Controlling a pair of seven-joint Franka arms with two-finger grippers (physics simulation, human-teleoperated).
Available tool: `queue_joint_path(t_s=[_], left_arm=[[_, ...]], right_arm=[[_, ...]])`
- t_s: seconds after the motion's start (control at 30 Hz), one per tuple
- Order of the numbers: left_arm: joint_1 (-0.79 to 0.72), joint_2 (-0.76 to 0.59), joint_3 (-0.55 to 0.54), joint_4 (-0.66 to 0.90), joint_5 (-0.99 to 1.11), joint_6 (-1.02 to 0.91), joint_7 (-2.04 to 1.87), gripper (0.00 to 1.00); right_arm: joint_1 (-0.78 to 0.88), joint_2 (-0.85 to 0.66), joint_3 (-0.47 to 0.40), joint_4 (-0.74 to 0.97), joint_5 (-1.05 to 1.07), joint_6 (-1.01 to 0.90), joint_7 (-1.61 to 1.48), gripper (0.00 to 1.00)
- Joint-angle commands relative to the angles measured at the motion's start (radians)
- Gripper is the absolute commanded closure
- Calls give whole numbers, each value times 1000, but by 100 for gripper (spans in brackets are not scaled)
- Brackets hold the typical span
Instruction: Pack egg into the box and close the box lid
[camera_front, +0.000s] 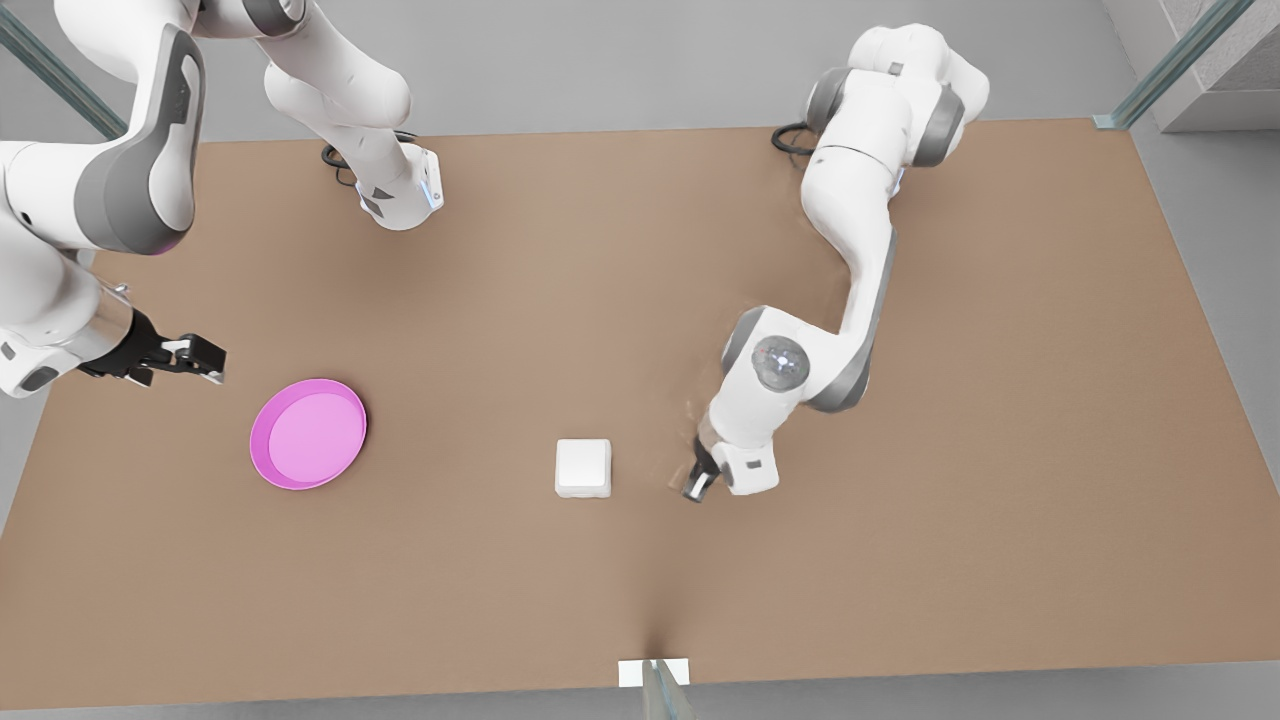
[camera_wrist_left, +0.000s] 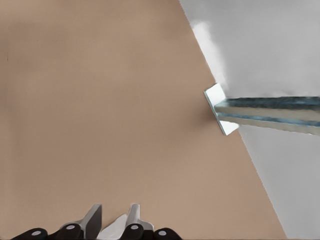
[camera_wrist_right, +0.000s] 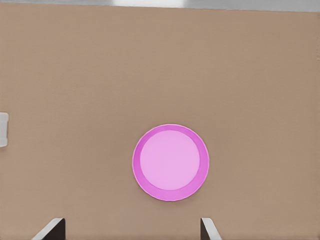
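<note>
You have the box (camera_front: 583, 467) sitting near the middle of the brown table (camera_front: 1000, 400), toward its near edge in the front view, with the box lid (camera_front: 583, 462) folded down flat over the tray. You cannot see the egg.

Your left gripper (camera_front: 697, 486) hangs low just beside the box, on the front view's right of it, apart from it. In the left wrist view its fingers (camera_wrist_left: 92, 219) stand close together, only a narrow gap between them, and they grip nothing you can make out. That camera looks past them to the table edge and a metal strut on a white foot (camera_wrist_left: 221, 109).

Your right gripper (camera_front: 200, 355) waits well apart, at the front view's left, above the table and just beyond the pink plate (camera_front: 308, 433). In the right wrist view its fingertips (camera_wrist_right: 52, 229) are spread wide with nothing between them, and the plate (camera_wrist_right: 170, 162) lies bare ahead of them.
</note>
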Motion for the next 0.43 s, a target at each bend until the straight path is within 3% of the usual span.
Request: queue_joint_path(t_s=[0.0, 0.03, 0.1, 0.2, 0.4], left_arm=[[185, -45, 50, 70, -7, -840, 1351, 0], [190, -104, 109, 72, 65, -891, 1620, 0], [187, -285, 100, 64, 167, -959, 1631, 0], [161, -512, 77, -163, 210, -818, 1640, 0], [161, -532, 72, -215, 214, -779, 1640, 0]], right_arm=[[3, -1, 0, 1, 2, -3, -8, 0], [7, -3, 0, 2, -1, -10, -8, 0], [5, 13, 2, -1, 14, -8, -6, 0], [-12, 50, -1, -1, 31, -6, -8, 0], [-15, 50, -1, -1, 31, -6, -5, 0]])
